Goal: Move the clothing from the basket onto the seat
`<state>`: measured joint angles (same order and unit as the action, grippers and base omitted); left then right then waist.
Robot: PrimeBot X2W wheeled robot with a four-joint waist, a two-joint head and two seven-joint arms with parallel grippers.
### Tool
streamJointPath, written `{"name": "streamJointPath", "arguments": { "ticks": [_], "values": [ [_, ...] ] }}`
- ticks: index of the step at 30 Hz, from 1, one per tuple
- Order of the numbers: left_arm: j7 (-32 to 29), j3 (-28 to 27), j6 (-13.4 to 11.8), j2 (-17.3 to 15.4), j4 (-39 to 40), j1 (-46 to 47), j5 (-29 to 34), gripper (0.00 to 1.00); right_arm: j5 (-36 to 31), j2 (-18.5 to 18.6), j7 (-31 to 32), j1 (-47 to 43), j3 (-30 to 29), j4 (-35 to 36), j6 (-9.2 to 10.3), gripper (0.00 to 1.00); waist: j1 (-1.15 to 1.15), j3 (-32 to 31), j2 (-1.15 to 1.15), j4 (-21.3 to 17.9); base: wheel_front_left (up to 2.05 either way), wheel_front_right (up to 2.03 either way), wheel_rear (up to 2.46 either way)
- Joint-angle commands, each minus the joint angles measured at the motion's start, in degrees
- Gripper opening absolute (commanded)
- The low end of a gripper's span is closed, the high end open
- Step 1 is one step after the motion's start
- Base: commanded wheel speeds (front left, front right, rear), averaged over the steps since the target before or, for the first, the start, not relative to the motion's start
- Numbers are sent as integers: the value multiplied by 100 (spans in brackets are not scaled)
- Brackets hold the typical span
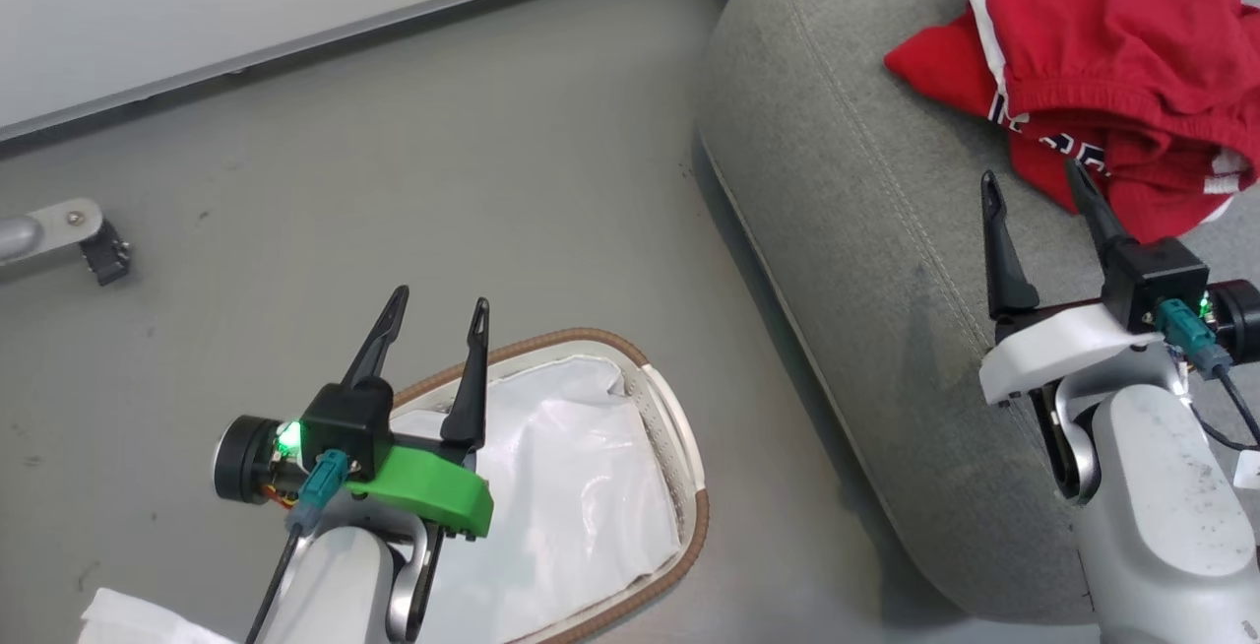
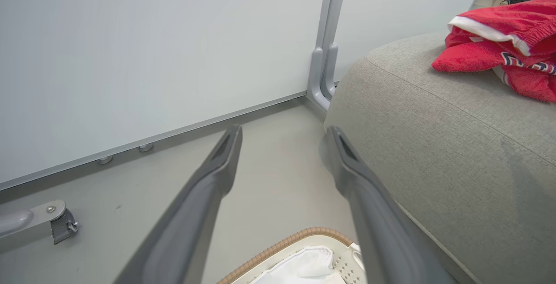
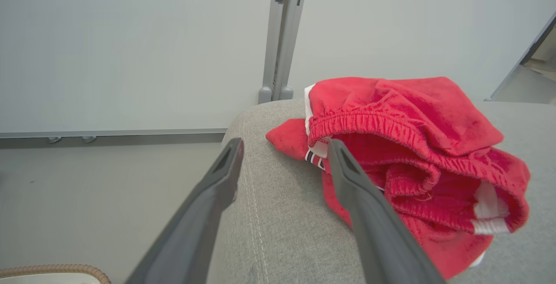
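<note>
Wide and empty, left pincer (image 1: 440, 301) hangs by basket (image 1: 551, 339); right pincer (image 1: 1031, 174), likewise wide, near clothing (image 1: 1112, 33) on seat (image 1: 847, 181). Transfer not yet done; clothing still on seat.

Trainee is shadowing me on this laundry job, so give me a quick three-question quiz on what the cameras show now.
1. True or false: the red clothing lies on the seat.
2. The left hand is: A) shut on cloth; B) open, near the basket; C) resting on the seat.
3. Which hand is nearer the clothing, and is it open or shut?
Key: 1 true. 2 B. 3 the right hand, open.
</note>
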<state>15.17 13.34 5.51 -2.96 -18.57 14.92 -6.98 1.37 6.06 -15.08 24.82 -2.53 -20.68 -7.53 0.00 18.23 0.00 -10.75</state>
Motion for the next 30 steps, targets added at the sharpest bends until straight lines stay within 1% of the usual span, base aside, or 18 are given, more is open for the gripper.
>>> {"name": "streamJointPath", "arguments": {
  "ticks": [1,5,13,16,20,25,30],
  "values": [
    [-5,-85,-40,-6,7,-157,-38,100,64,-30,-11,-139,62,19,8,100,0,-372,0,389,0,0,0],
    [-4,-299,-112,1,-47,-381,-95,100,152,-119,-11,-331,155,-29,8,100,0,-539,0,578,0,0,0],
    [-5,-583,-288,0,-109,-727,-238,100,233,-252,-12,-751,151,-86,8,100,0,-842,0,916,0,0,0],
    [-5,-676,-308,1,-141,-867,-267,100,303,-278,-11,-928,135,-90,8,100,0,-946,0,1017,0,0,0],
    [-5,-748,-273,1,-175,-1007,-315,100,357,-295,-11,-1119,151,-68,8,100,0,-1065,0,1115,0,0,0],
    [-5,-891,-265,1,-223,-1188,-486,100,524,-301,-12,-1319,229,-88,8,100,0,-1203,0,1184,0,0,0],
    [-5,-1005,-317,1,-219,-1358,-542,100,634,-301,-11,-1512,278,-76,8,100,0,-1353,0,1221,0,0,0]
  ]
}}
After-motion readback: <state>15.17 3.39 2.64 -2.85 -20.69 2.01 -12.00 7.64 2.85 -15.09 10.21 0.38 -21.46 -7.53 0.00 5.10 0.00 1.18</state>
